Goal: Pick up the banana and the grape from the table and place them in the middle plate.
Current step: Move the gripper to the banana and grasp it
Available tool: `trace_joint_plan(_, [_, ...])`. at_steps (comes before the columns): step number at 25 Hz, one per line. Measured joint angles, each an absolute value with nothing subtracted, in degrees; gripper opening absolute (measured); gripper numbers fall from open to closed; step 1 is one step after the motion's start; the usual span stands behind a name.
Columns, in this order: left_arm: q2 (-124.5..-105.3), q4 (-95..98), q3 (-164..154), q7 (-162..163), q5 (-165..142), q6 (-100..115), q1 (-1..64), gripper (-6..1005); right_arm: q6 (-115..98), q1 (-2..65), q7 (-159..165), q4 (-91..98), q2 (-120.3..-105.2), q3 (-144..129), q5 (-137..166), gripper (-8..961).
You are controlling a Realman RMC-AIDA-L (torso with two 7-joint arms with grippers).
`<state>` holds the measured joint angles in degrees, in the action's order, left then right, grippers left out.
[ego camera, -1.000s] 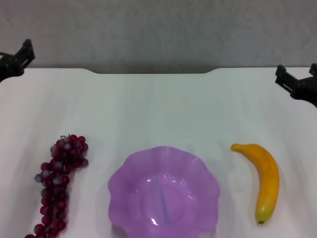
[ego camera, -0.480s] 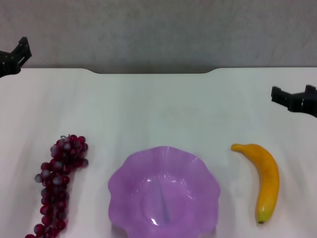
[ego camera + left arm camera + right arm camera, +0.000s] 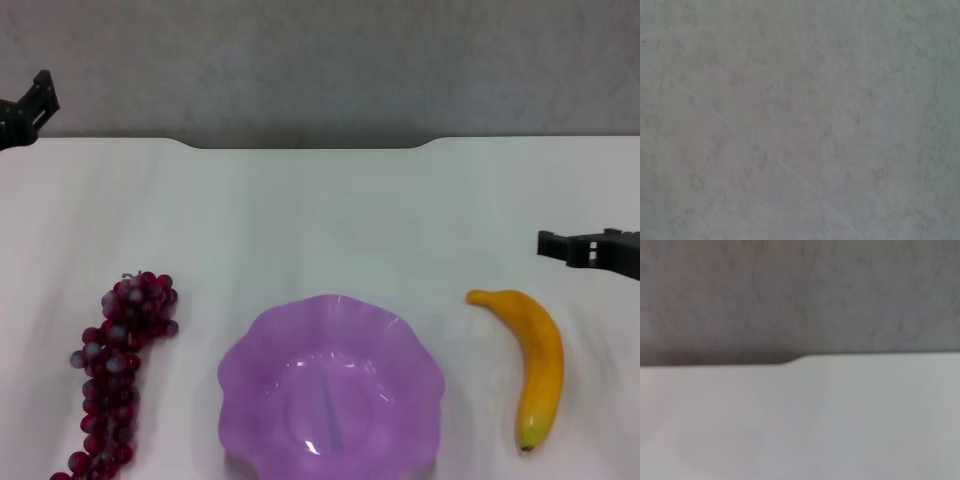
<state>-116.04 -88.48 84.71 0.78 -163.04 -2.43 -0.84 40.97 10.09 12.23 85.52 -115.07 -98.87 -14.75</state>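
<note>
My right gripper (image 3: 572, 249) above the table (image 3: 320, 215) just beyond the banana (image 3: 535, 358), fingers apart, banana right of the purple scalloped plate (image 3: 331, 387), grape bunch (image 3: 118, 368) left of it, my left gripper (image 3: 25, 113) parked far beyond the grapes.

Plate: the purple see-through plate (image 3: 331, 388) with a wavy rim sat upright on the white table (image 3: 320, 215), at its near edge, with nothing in it.
Banana: the yellow-orange banana (image 3: 535, 362) lay flat on the table to the right of the plate, well apart from it; its stem end pointed away from the near edge and toward the plate, its greenish tip toward the near edge, its curve bulging away from the plate.
Grapes: the long bunch of dark red-purple grapes (image 3: 115, 375) lay flat on the table to the left of the plate, apart from it, running lengthwise toward the near edge.
</note>
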Motion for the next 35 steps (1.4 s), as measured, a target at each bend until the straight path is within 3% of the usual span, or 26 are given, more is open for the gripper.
trace_joint_plan(10, [-116.09, -88.3, 84.7, 0.8, -163.2, -2.8, -0.2, 756, 39.7, 17.2, 12.2, 73.3, -115.03, -101.3, -19.8, 766])
trace_joint_plan(24, [-116.10, -87.7, 84.9, 0.8, -163.4, -2.8, 0.3, 757, 38.8, 17.8, 12.4, 69.3, -114.91, -100.5, -20.9, 751])
trace_joint_plan(35, [-116.10, -87.7, 84.8, 0.8, -163.6, -2.8, 0.9, 757, 36.0, 22.0, 11.8, 60.5, -114.91, -101.3, -23.5, 739])
